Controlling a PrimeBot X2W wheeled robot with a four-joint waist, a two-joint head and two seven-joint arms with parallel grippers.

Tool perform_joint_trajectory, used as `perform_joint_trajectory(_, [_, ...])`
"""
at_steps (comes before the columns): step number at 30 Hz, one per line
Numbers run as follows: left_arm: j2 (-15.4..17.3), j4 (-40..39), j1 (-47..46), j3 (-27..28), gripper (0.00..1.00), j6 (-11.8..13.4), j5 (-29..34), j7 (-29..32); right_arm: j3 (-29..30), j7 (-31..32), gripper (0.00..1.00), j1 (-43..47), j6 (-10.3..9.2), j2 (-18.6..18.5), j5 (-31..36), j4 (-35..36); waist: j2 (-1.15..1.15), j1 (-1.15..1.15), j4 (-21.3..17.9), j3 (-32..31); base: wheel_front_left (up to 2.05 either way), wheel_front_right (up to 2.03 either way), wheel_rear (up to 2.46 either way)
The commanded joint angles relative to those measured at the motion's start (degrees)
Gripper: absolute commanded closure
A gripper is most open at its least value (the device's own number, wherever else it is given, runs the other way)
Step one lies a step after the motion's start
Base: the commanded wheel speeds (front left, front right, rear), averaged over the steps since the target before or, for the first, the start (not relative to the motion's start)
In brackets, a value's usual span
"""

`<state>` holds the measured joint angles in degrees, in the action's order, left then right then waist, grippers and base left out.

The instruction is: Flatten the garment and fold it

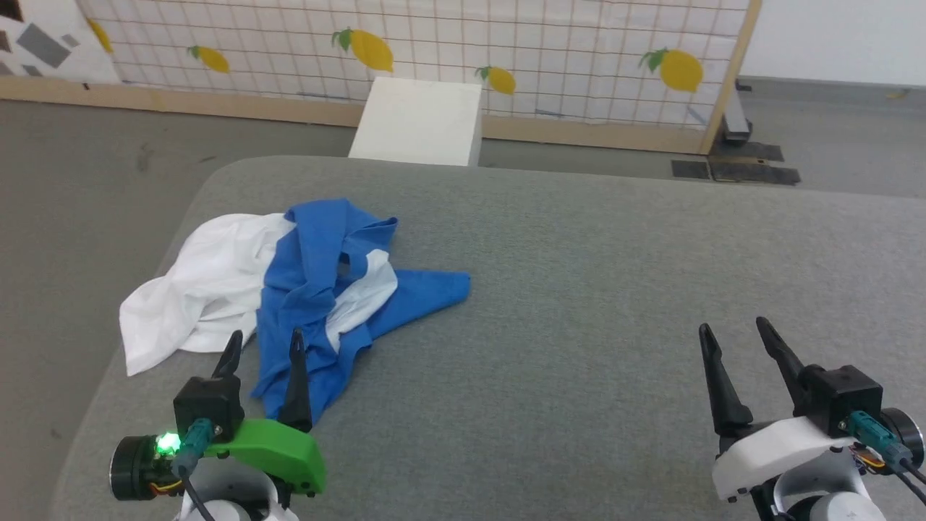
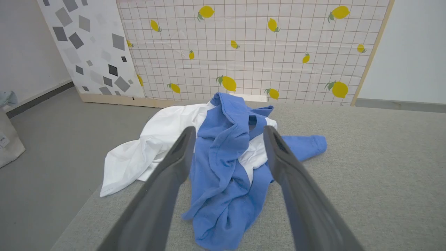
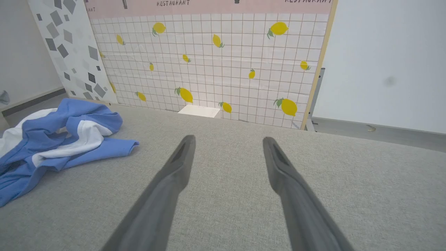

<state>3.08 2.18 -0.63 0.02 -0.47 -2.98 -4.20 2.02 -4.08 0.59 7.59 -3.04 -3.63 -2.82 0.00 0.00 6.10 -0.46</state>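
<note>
The garment lay in 1 crumpled heap on the left part of the grey padded table. Its white body bunched at the far left, reaching the table's left edge, with the blue sleeves and shoulders twisted over the middle. It looked light, soft and limp, likely to sag and drag rather than slide as 1 piece, so lifting it by a single point would probably only stretch the tangle.

The left gripper hovered at the heap's near side with its 2 fingers spread and nothing between them, the tips well above the blue folds. A fair first hold seemed to be the near blue edge below those tips. To the right, 1 blue sleeve stuck out flat, and its free end seemed another good hold.

Well apart, at the lower right, the right gripper stood over bare cloth, its fingers spread too, holding nothing.

Beyond the far edge stood a white block; it showed no opening, so whether it held anything could not be told.
</note>
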Motion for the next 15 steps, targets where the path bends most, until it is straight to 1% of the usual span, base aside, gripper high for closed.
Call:
perform_joint_trajectory(1, [-0.06, 0.24, 0.67, 0.15, 0.0, -0.13, -0.58, -0.61, 0.15, -0.67, 0.0, 0.92, -0.03, 0.05, -0.53, -0.36, 0.0, 0.0, 1.49, -0.19, 0.0, 0.0, 0.0])
perform_joint_trajectory(15, [-0.09, 1.02, 1.01, 0.37, 0.0, -0.29, -1.48, -2.28, 0.27, -2.35, 0.0, 1.54, -0.04, 0.07, -2.04, -1.84, 0.0, 0.0, 7.79, -0.32, 0.0, 0.0, 0.0])
